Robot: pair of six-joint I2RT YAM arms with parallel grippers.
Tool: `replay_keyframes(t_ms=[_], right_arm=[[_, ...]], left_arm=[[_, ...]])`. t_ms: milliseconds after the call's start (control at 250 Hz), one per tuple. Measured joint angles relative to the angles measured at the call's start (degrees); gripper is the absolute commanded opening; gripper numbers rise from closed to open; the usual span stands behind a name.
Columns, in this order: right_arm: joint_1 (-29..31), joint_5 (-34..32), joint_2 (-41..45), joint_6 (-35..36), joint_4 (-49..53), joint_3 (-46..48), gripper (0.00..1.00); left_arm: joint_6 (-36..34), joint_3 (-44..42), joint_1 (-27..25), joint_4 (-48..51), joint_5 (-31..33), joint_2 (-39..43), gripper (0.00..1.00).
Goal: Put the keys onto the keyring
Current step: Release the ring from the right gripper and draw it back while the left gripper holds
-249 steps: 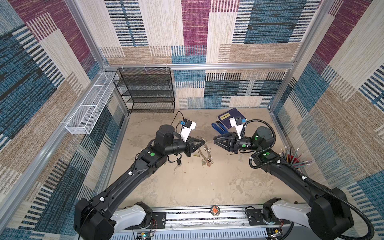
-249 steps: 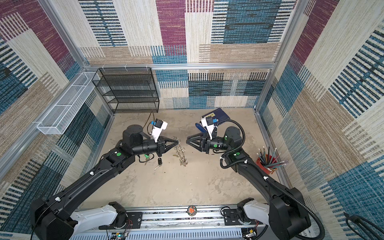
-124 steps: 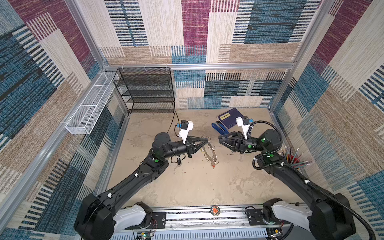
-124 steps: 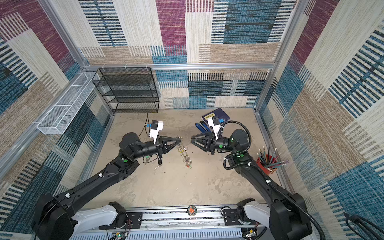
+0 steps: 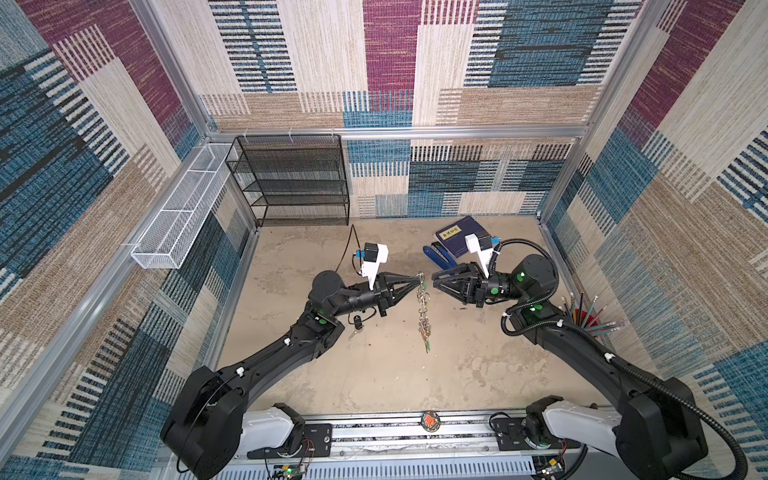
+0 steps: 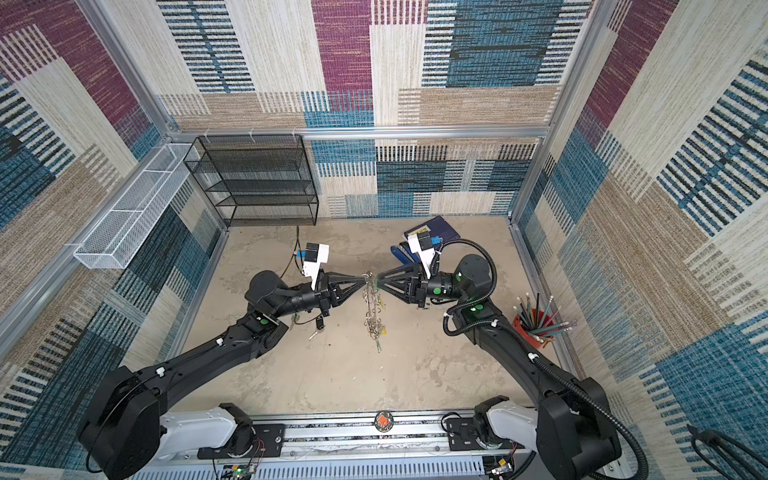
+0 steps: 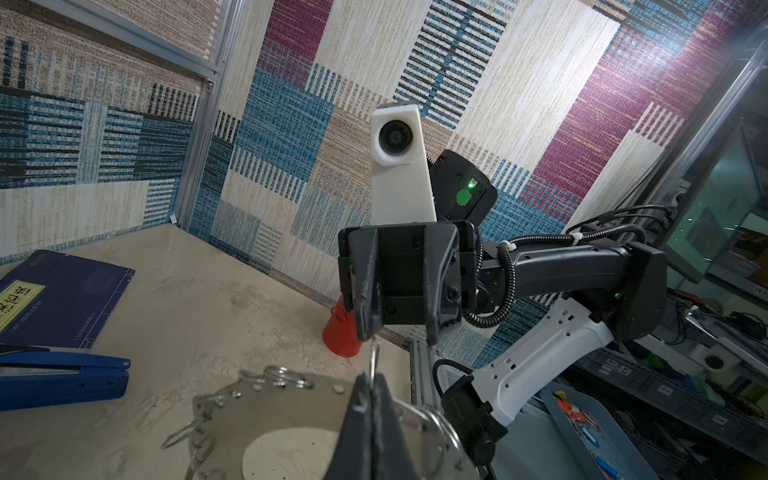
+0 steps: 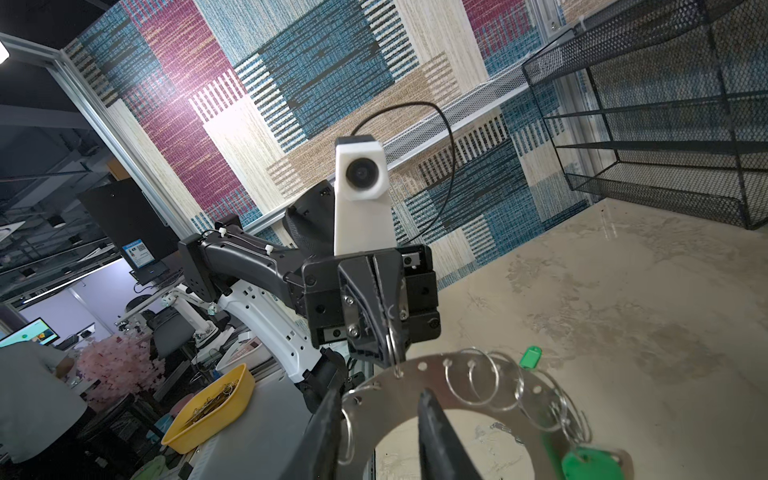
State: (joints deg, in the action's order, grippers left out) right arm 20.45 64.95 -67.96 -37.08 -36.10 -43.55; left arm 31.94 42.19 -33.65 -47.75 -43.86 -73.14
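The step in hand looks like holding the keyring (image 5: 423,309) up so a key can be threaded on. The left hand (image 5: 417,277) is clamped tight on a split ring at its top, and the grey disc hangs edge-on below, mid-scene. I cannot tell whether its lower end touches the surface (image 5: 395,382). The right hand (image 6: 378,281) faces it from the right, jaws part open and seemingly empty, tips just beside the upper rim. The black-tagged key (image 5: 356,323) lies on the surface near the left arm, so next probably comes a steadying second grip, then fetching that key. A second ago the keyring looked shorter and bunched; now it hangs long and straight, likely lifted, and the right jaws have narrowed slightly.
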Motion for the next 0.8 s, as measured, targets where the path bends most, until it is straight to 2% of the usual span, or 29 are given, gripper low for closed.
replay_keyframes(t_ms=[196, 348, 456, 652, 800], right_arm=[[0.3, 0.0, -1.0, 0.9, 0.4, -0.4, 0.34], [0.3, -1.8, -0.9, 2.9, 3.3, -0.9, 0.39], [0.3, -8.7, 0.1, 6.8, 10.0, -2.2, 0.43], [1.0, -21.2, 0.0, 10.4, 17.8, -0.3, 0.46], [5.7, -28.6, -4.2, 12.3, 21.4, 0.1, 0.46]], left_arm=[[-0.2, 0.0, 0.0, 0.1, 0.0, 0.0, 0.0], [-0.7, 0.0, 0.3, 3.1, 1.7, 1.4, 0.0], [-1.0, 0.4, 2.4, 9.6, 5.9, 4.4, 0.0], [-0.9, 1.3, 10.8, 25.4, 15.0, 12.1, 0.0], [-1.2, 1.3, 14.6, 36.8, 20.5, 19.2, 0.0]])
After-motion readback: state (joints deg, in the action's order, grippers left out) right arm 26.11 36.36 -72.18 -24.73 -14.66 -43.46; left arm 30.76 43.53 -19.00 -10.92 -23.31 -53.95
